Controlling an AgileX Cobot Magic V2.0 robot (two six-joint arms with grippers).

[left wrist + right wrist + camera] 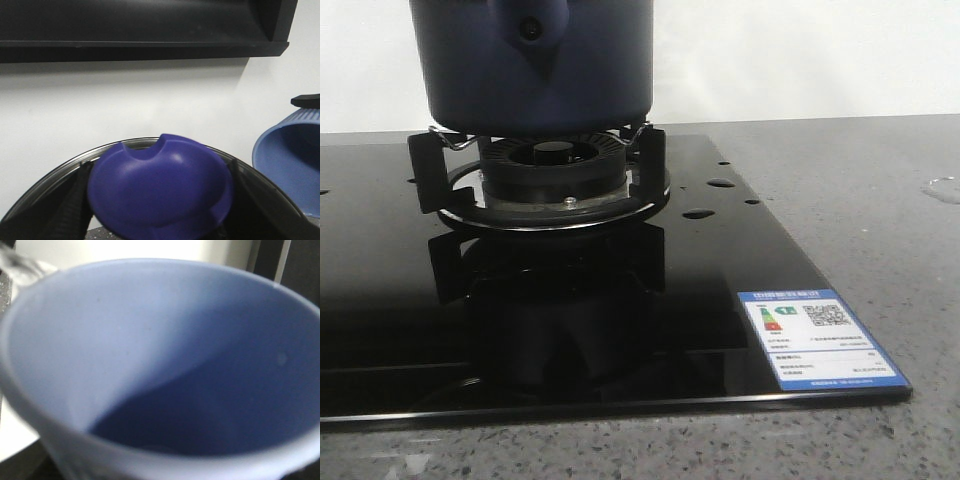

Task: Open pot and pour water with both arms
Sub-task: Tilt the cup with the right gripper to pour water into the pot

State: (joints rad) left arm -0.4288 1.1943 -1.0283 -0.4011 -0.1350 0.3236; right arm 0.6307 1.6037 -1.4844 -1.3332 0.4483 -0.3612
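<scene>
The dark navy pot [530,75] stands on the burner, its handle lug [531,28] facing me; its top is cut off by the frame. No gripper shows in the front view. My left gripper [160,200] is shut on the blue knob [160,185] of a glass lid [50,175] with a steel rim, black fingers [75,205] on both sides of the knob. The pale-blue ribbed cup [290,165] hangs beside the lid. Its inside [150,355] fills the right wrist view and hides my right gripper's fingers. Small water drops [720,183] lie on the stove glass.
The black gas burner [552,170] with pan supports sits on a black glass hob [620,330] carrying a blue-and-white label [817,340]. Grey speckled counter [880,180] surrounds it, with a wet patch [942,190]. A dark shelf [140,30] runs along the white wall.
</scene>
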